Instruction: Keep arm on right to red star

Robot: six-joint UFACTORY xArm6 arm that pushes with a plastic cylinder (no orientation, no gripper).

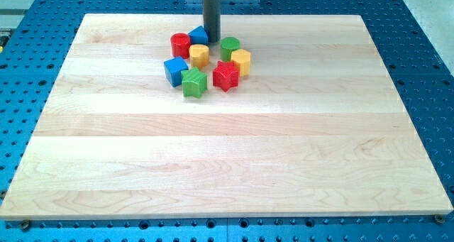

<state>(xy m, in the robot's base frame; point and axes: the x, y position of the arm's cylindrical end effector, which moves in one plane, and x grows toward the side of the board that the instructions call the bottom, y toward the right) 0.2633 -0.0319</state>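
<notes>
At the surface's (227, 171) top: my tip (211, 40), no gripper fitted, seemingly between blue block (199, 35) and green cylinder (229, 47). Red star (225, 76) lies lower right. Step: approach. Next: swing round to star's right.

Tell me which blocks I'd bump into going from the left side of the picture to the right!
Blue cube → red cylinder → green star → red star → yellow block. My tip sits among the top blocks, which overlap too closely to order.
</notes>
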